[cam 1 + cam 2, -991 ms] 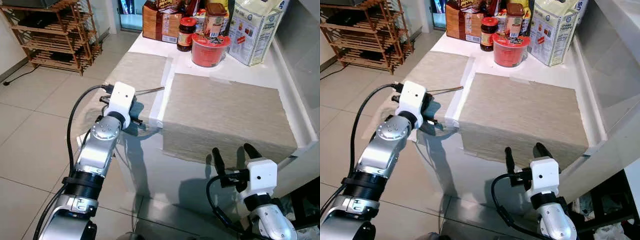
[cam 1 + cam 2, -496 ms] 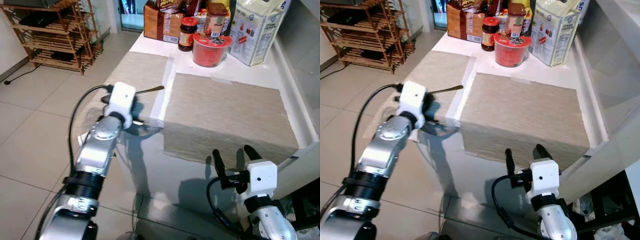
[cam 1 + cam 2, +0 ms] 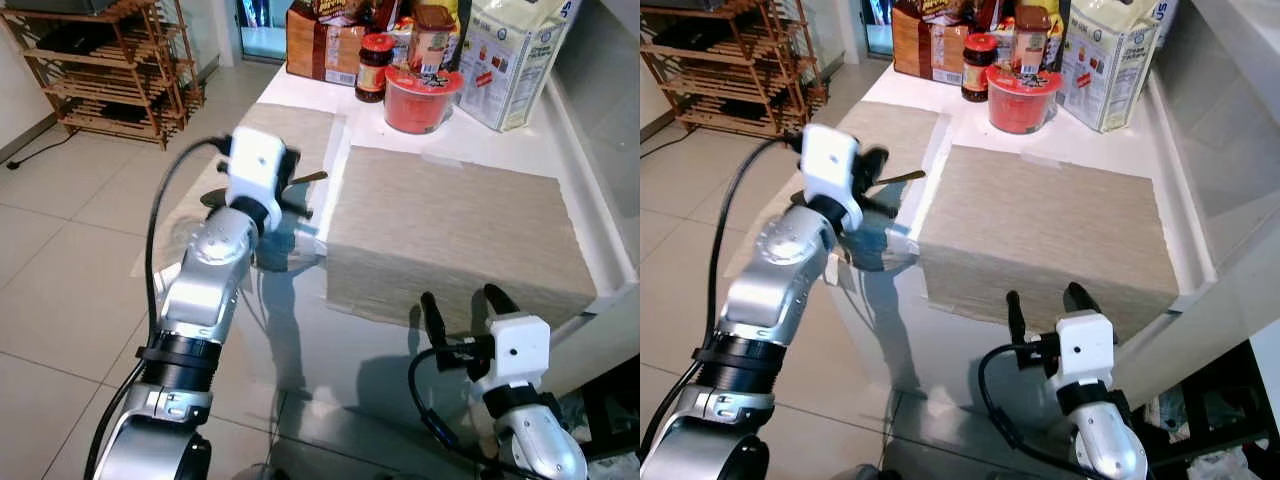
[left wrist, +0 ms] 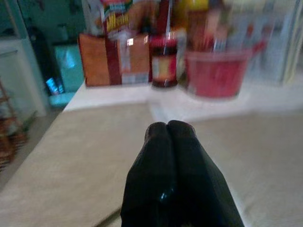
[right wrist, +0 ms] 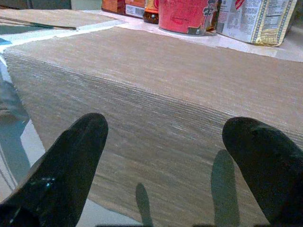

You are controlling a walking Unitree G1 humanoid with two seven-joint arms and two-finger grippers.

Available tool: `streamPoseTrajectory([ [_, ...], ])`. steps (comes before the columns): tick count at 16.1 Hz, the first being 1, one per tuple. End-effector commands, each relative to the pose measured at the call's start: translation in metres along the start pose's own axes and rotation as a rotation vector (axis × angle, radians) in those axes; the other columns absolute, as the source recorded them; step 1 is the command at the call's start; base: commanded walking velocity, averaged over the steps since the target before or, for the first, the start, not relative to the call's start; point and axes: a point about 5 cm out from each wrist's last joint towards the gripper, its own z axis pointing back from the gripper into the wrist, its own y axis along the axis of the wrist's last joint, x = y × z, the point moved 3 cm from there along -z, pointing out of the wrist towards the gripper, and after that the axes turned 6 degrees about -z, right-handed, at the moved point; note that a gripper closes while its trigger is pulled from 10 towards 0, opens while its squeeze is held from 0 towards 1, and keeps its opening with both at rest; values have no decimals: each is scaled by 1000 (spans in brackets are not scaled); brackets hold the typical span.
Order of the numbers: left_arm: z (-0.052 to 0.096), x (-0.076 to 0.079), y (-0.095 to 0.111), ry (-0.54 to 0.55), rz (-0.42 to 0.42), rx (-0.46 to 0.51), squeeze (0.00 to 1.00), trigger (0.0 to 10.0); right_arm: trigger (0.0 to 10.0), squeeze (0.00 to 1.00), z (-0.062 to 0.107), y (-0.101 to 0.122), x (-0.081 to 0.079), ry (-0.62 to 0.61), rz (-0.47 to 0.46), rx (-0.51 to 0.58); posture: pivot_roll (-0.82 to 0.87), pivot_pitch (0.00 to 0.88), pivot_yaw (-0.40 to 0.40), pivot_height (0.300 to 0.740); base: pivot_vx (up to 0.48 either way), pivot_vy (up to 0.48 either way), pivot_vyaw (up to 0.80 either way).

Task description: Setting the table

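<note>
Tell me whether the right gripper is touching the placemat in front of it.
Apart. In the right wrist view the right gripper has its fingers spread short of the placemat, their shadows falling on its hanging edge.

1. You are looking at a home dining corner: a white table (image 3: 470, 150) stands on pale floor tiles (image 3: 60, 250), its right edge against a grey wall.
2. Two woven beige placemats (image 3: 450, 215) lie side by side on the table, one on its left half and one on its right.
3. Along the table's far edge you see household groceries: a red cup-noodle tub (image 3: 421, 98), a dark jar with a red lid (image 3: 375, 66), a brown box (image 3: 322, 42) and a white food bag (image 3: 508, 65).
4. Beyond the table's far left corner stands a slatted wooden rack (image 3: 110, 70).
</note>
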Motion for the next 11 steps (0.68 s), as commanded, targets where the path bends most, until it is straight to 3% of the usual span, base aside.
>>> streamPoseTrajectory([
  [1,3,0,12,-24,9,56,0,10000,10000,0,-1,1,3,-19,17,15,-124,22,25,736,0,0,0],
  [4,40,-25,10,-50,50,68,0,10000,10000,0,-5,16,20,-105,75,96,-99,21,19,736,0,0,0],
  [6,54,-30,18,-93,53,95,0,10000,10000,0,-8,18,23,-103,81,109,-76,15,7,736,0,0,0],
  [7,61,-26,24,-124,58,108,0,10000,10000,0,-12,18,22,-89,78,112,-57,13,-2,736,0,0,0],
  [11,63,-7,22,-158,81,95,0,10000,10000,0,-22,19,17,-69,59,122,-47,9,-9,736,0,0,-119],
])
